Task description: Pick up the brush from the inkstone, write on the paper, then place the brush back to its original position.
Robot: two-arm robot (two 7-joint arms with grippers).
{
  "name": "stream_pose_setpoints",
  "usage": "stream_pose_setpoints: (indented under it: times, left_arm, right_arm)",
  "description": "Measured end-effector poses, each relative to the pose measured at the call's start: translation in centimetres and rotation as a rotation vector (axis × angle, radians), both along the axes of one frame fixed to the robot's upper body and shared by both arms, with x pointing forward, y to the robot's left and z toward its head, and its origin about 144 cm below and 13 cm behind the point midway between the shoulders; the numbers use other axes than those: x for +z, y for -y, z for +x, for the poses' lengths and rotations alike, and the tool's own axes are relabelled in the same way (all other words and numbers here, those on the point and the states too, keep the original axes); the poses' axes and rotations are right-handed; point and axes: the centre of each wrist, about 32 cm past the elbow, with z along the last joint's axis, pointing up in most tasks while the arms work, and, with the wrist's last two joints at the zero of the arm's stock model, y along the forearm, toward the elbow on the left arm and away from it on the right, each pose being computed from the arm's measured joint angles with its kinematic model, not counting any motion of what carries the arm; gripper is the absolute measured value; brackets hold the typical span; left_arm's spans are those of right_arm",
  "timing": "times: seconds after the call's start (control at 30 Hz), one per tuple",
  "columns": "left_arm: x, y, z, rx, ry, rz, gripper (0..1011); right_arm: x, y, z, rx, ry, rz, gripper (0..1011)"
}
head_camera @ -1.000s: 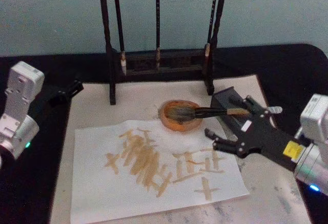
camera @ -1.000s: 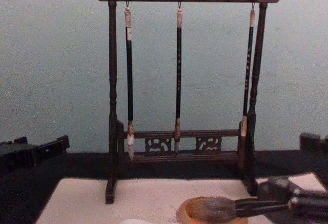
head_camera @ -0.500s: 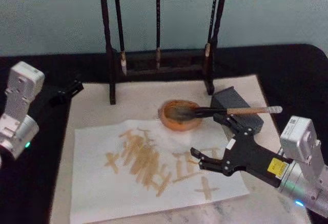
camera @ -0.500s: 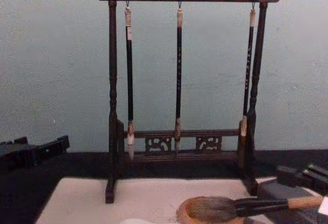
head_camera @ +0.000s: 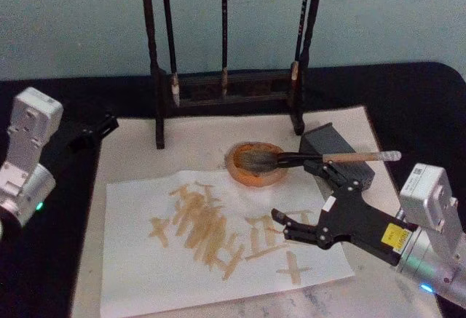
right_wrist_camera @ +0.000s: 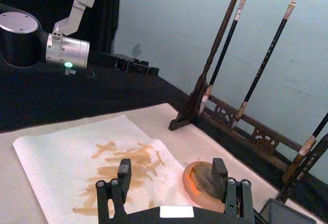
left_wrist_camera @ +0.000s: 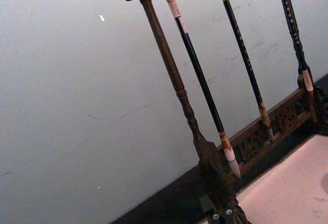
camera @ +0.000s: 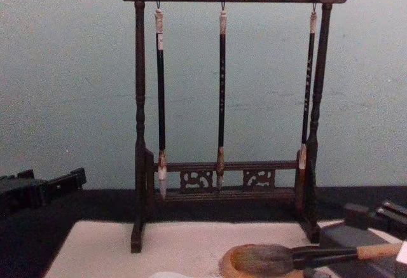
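Calligraphy desk: brush rack (camera: 222, 119), felt mat (head_camera: 218, 132).

The brush (head_camera: 313, 159) has a pale matt wooden handle, a black glossy lower shaft and bushy hair. The inkstone (head_camera: 255, 164) looks smooth, glazed orange-brown. White paper (head_camera: 218, 238) lies matt. At twelve o'clock, the dark wooden rack (camera: 222, 119) looks polished.

Rack (head_camera: 226, 85): top cut off by the head view's upper edge, so the hanging thin brushes' upper ends are out of frame.
Inkstone (camera: 254, 266): near part cut by the chest view's lower edge.
Brush (camera: 305, 257): handle end runs off the chest view's right edge.
Grey block (head_camera: 335, 150): near left part hidden behind the right gripper (head_camera: 309, 205).
Left gripper (head_camera: 98, 127): too dark to tell how its jaws stand.
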Motion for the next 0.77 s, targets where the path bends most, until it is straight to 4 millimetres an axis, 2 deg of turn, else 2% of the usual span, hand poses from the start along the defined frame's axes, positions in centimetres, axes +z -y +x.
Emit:
stream_pose_setpoints:
  times: [0.77]
  left_arm:
    - [0.00,0.00,0.00,0.000,0.000,0.000,1002]
  right_arm:
    - [0.10,0.04,0.04,0.000,0.001,0.001,1008]
